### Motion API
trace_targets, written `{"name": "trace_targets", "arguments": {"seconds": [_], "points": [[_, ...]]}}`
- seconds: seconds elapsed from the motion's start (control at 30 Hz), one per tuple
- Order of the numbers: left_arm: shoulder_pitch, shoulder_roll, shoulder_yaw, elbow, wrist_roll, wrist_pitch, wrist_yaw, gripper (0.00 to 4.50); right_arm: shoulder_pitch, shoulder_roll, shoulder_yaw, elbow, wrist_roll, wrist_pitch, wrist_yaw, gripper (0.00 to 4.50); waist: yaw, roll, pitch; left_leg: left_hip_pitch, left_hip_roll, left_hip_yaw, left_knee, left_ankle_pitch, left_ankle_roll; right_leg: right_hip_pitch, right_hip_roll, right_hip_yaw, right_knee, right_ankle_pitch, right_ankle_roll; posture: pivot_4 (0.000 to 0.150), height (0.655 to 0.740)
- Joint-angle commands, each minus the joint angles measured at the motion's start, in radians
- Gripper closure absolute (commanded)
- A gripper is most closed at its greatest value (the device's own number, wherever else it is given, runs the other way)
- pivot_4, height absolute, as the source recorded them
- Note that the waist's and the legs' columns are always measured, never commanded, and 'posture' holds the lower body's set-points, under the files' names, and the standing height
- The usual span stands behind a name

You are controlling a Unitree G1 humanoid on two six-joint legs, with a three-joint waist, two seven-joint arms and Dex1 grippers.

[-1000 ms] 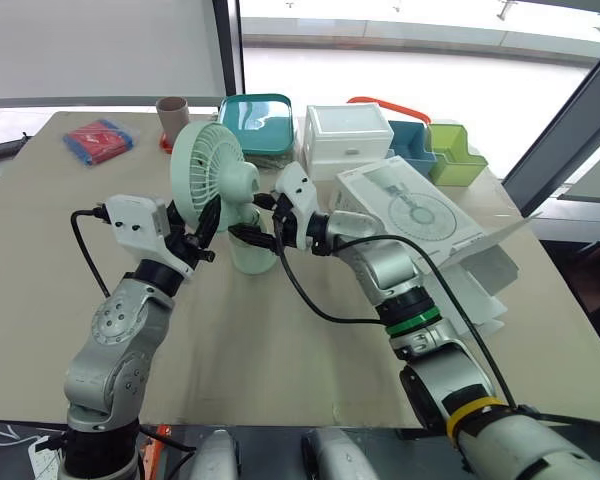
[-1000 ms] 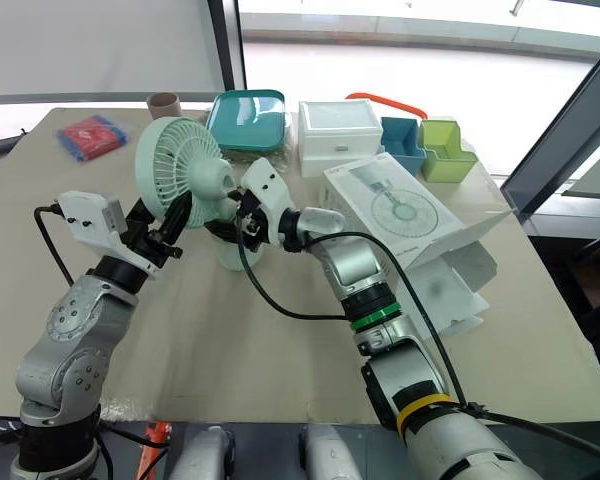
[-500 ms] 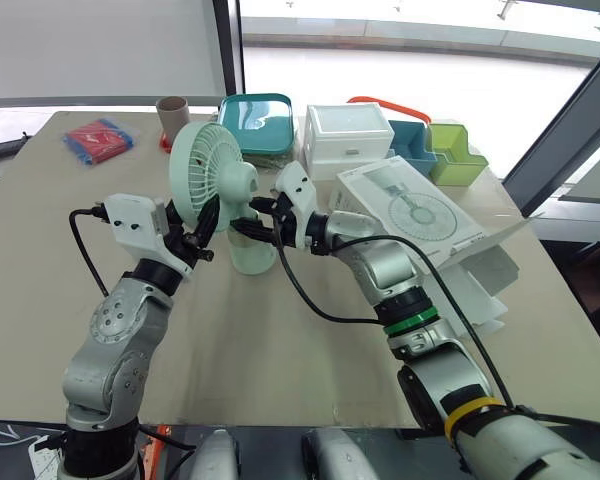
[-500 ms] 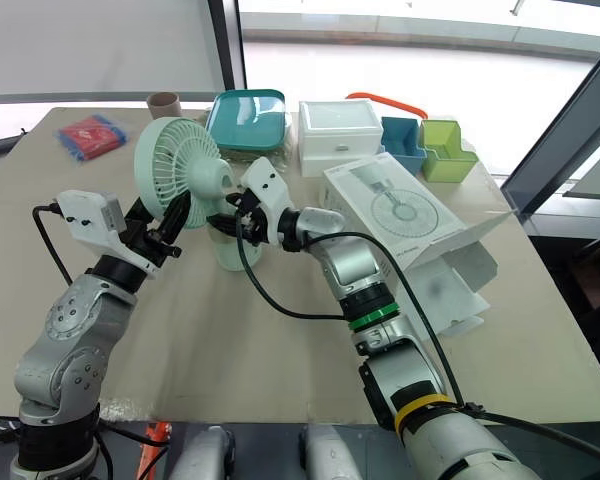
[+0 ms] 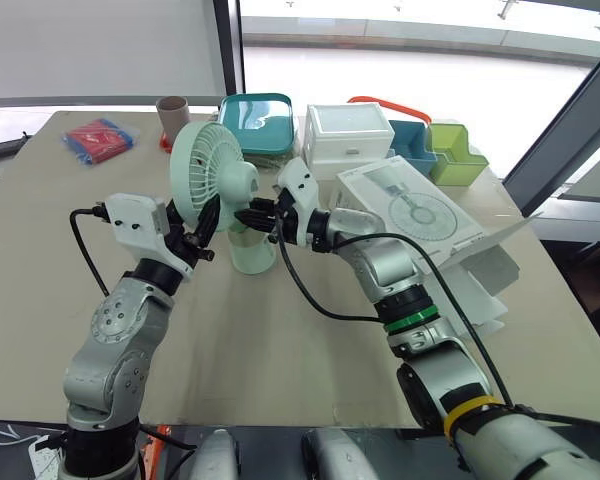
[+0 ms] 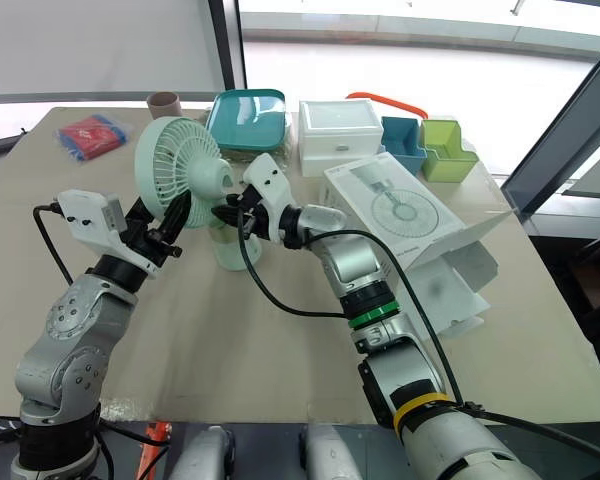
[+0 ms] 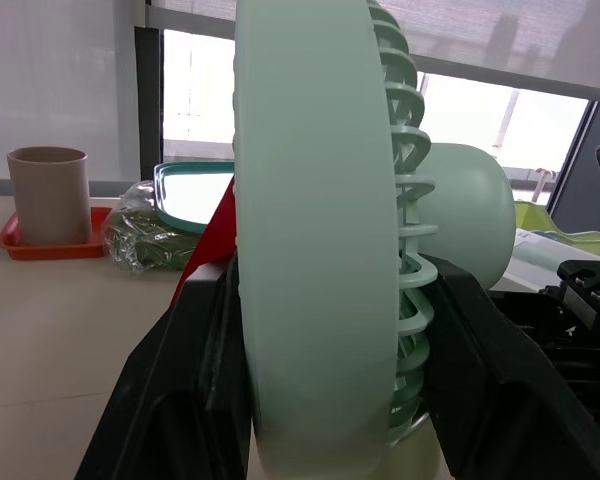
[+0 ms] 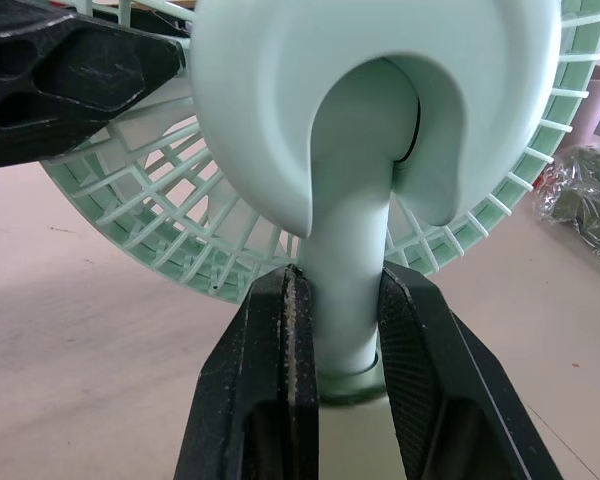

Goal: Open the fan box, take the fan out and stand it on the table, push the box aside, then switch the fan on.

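A mint-green fan (image 5: 212,172) stands upright on the beige table (image 5: 280,340), its round base (image 5: 252,256) on the surface. My left gripper (image 5: 208,222) is shut on the rim of the fan's head, and the left wrist view shows its black fingers (image 7: 195,380) on both sides of the grille (image 7: 310,250). My right gripper (image 5: 254,213) is shut on the fan's neck; the right wrist view shows its fingers (image 8: 270,400) pressing on the stem (image 8: 352,300). The white fan box (image 5: 420,215) lies open, flaps out, to the right of the fan.
Along the table's far edge stand a brown cup (image 5: 171,112), a teal lidded container (image 5: 255,122), a white drawer box (image 5: 347,135), a blue bin (image 5: 412,145) and a green bin (image 5: 455,152). A red-and-blue packet (image 5: 100,138) lies at the far left.
My right gripper has stayed at the fan's neck. The left gripper and the fan have stayed where they were.
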Motion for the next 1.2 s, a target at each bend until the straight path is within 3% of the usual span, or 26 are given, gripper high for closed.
{"name": "trace_targets", "arguments": {"seconds": [0.03,0.27,0.3,0.37,0.5,0.9,1.07,1.2], "points": [[-0.031,-0.003,0.005,-0.075,-0.015,-0.032,-0.019,2.55,-0.020,0.007,0.001,-0.019,0.001,-0.029,0.015,3.87,0.000,0.000,0.000,0.000,0.000,0.000,0.000,0.000,0.000,0.000,0.000,0.000,0.000,0.000,0.000,0.150,0.7400],[-0.016,0.002,0.012,-0.078,-0.029,-0.031,-0.036,2.55,-0.016,0.005,0.000,-0.030,0.001,-0.026,0.019,3.87,0.000,0.000,0.000,0.000,0.000,0.000,0.000,0.000,0.000,0.000,0.000,0.000,0.000,0.000,0.000,0.150,0.7400],[-0.014,0.002,0.013,-0.080,-0.034,-0.032,-0.040,1.75,-0.014,0.004,0.001,-0.032,0.001,-0.026,0.021,3.87,0.000,0.000,0.000,0.000,0.000,0.000,0.000,0.000,0.000,0.000,0.000,0.000,0.000,0.000,0.000,0.150,0.7400],[-0.012,0.002,0.012,-0.083,-0.036,-0.031,-0.047,1.35,-0.012,0.004,0.003,-0.038,0.001,-0.025,0.022,3.87,0.000,0.000,0.000,0.000,0.000,0.000,0.000,0.000,0.000,0.000,0.000,0.000,0.000,0.000,0.000,0.150,0.7400],[0.001,0.005,0.010,-0.098,-0.040,-0.036,-0.061,0.07,-0.008,0.005,0.003,-0.048,0.003,-0.023,0.027,3.87,0.000,0.000,0.000,0.000,0.000,0.000,0.000,0.000,0.000,0.000,0.000,0.000,0.000,0.000,0.000,0.150,0.7400],[0.146,0.064,0.127,-0.198,-0.135,-0.038,-0.113,0.07,-0.020,0.013,-0.024,-0.033,0.017,-0.011,0.010,3.87,-0.002,0.000,0.000,0.000,0.000,0.000,0.000,0.000,0.000,0.000,0.000,0.000,0.000,0.000,0.000,0.150,0.7400],[0.216,0.138,0.287,-0.226,-0.322,-0.023,-0.181,0.07,-0.016,0.004,-0.042,-0.068,0.045,0.005,0.026,3.87,-0.002,0.000,0.000,0.000,0.001,0.000,0.000,0.000,0.000,0.000,0.001,0.000,0.000,0.000,0.000,0.150,0.7400],[0.286,0.268,0.445,-0.168,-0.500,0.006,-0.285,0.07,-0.001,-0.017,-0.049,-0.109,0.067,0.027,0.042,3.87,-0.002,0.001,0.001,0.000,0.001,0.000,0.000,0.000,0.000,-0.001,0.001,0.000,0.000,0.000,0.000,0.150,0.7400]]}}
